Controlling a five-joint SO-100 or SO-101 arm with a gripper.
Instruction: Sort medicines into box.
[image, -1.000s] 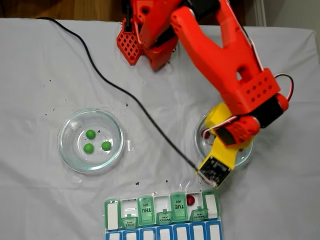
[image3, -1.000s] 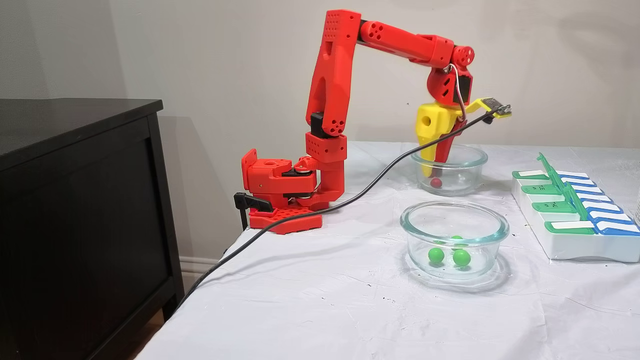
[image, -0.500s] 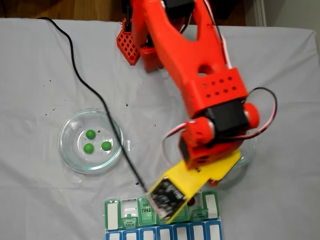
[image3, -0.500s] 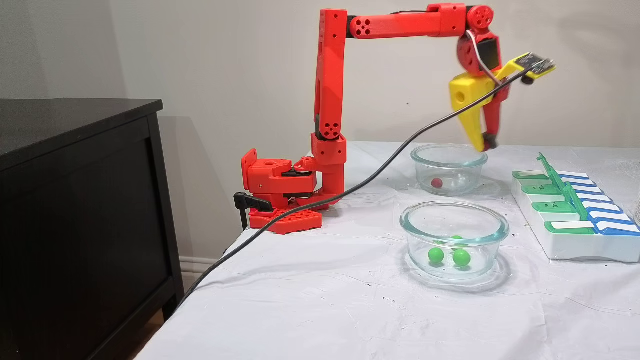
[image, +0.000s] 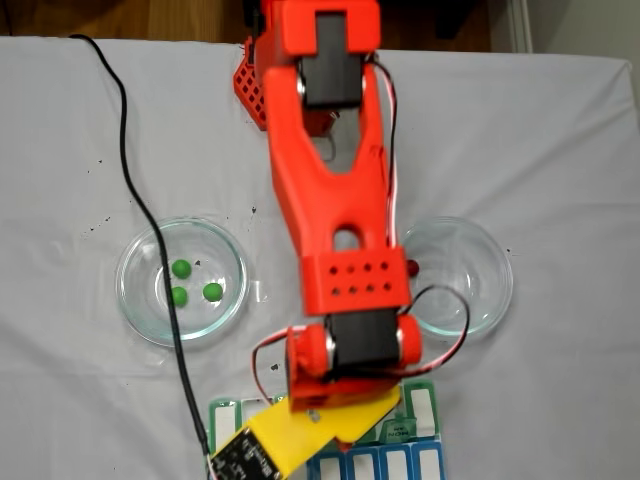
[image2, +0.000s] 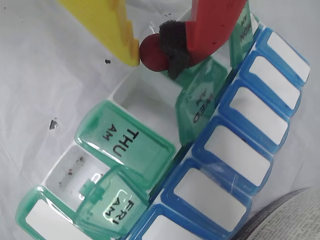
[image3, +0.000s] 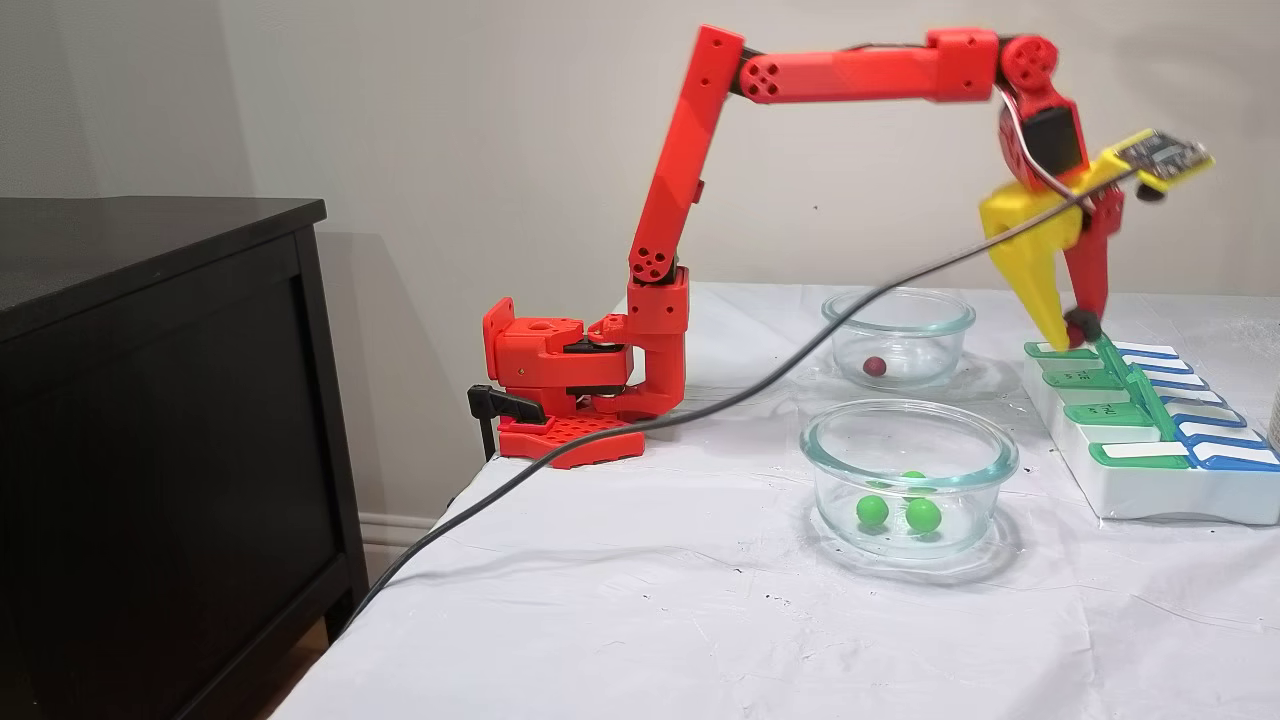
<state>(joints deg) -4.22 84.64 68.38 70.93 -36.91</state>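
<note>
One dark red ball (image2: 152, 54) sits pinched in the gripper (image2: 150, 52), w/ the yellow finger (image2: 107, 25) on one side and the red finger's (image2: 210, 25) black pad on the other, so the pincer is closed down to just the ball's width. It hangs right over an uncovered white compartment of the pill box (image2: 150, 100), between the THU lid (image2: 122, 142) and the WED lid (image2: 200, 102), the latter flipped up. FRI lid (image2: 117, 205) is up too, and blue lids (image2: 240, 150) run along the next row, all down.

From the side fixed view the gripper (image3: 1065, 332) tips are just above the far end of the box (image3: 1140, 480), not touching as far as I can tell. Second red ball (image3: 875, 366) lies in the far glass dish (image3: 898, 310); in the top-down fixed view it peeks out (image: 412, 268) beside the arm, at the left edge of that dish (image: 480, 290). Three green balls (image: 180, 268) (image: 178, 296) (image: 212, 291) lie in the other dish (image: 135, 300), well apart from the box (image: 425, 410). Near dish in the side view (image3: 908, 440) shows the greens at its bottom (image3: 872, 510).

Red arm (image3: 850, 75) reaches from its base (image3: 560, 380) across the white cloth (image3: 650, 600); a black cable (image3: 600, 430) trails off the table edge. Dark cabinet (image3: 150, 400) stands to the left.
</note>
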